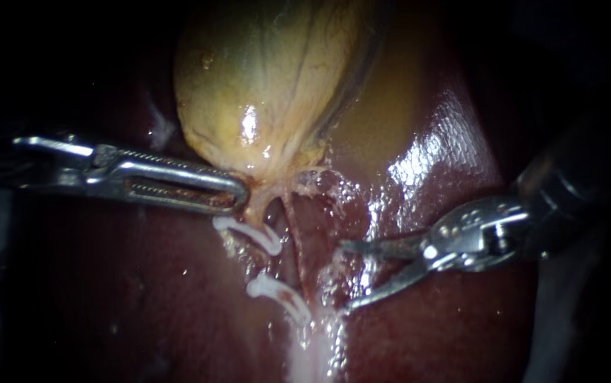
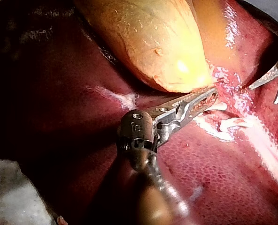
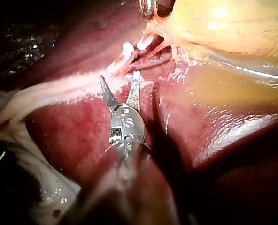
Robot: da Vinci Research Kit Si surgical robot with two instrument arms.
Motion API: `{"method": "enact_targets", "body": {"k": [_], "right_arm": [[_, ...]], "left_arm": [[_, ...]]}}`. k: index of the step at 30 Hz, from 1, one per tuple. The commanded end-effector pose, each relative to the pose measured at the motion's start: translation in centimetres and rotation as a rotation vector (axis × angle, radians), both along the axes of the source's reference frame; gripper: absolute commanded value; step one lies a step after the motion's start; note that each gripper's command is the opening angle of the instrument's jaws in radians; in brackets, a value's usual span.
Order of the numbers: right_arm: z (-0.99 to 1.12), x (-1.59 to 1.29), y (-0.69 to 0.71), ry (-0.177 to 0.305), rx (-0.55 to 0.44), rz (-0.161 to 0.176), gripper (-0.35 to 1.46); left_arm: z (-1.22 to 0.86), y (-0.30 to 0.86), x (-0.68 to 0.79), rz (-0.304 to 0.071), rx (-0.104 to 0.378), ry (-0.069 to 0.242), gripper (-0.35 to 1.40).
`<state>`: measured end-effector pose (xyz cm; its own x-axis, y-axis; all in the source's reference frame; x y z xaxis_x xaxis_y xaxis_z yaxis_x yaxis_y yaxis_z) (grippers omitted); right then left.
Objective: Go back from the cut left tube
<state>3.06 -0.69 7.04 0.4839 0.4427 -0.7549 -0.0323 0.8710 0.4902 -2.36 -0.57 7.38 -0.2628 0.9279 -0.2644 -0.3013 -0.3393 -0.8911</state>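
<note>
The yellow gallbladder (image 1: 270,85) lies on the dark liver (image 1: 461,333). My left instrument (image 1: 238,197) comes in from the left, its jaws shut on the gallbladder's narrow lower end; the left wrist view shows the same grip (image 2: 208,97). Below it sit two white clips (image 1: 250,232) (image 1: 277,292) with a gap in the tube between them. My right instrument (image 1: 344,276) has two thin blades standing open, empty, just to the right of the clips. In the right wrist view its blades (image 3: 120,77) stop short of the clips (image 3: 122,58).
A reddish strand (image 1: 297,248) runs down between the clips and the right blades. Pale whitish tissue (image 1: 316,354) trails toward the lower edge. Wet glossy liver (image 1: 426,156) rises to the right of the gallbladder.
</note>
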Motion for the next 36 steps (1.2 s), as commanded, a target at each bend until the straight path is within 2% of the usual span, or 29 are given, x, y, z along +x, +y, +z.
{"method": "enact_targets", "body": {"k": [1,5,12,20,27,36], "right_arm": [[-0.02,-0.03,0.03,0.000,-0.005,0.001,1.43],[-0.11,-0.15,0.15,0.008,-0.027,0.005,1.43],[-0.21,-0.27,0.30,0.053,-0.061,0.022,1.43],[-0.22,-0.27,0.32,0.056,-0.065,0.022,1.43],[-0.22,-0.27,0.32,0.056,-0.065,0.022,1.43],[-0.22,-0.27,0.32,0.056,-0.065,0.022,1.43]], "left_arm": [[0.00,0.00,0.00,0.000,0.000,0.000,-0.35],[0.00,0.00,0.00,0.000,0.000,0.000,-0.35],[0.01,0.00,-0.01,0.000,0.000,0.000,-0.35],[0.12,-0.02,-0.06,-0.002,-0.005,0.003,-0.35],[0.35,-0.06,-0.22,-0.001,-0.012,0.002,-0.35],[0.57,-0.04,-0.41,0.010,-0.012,0.003,-0.35]]}}
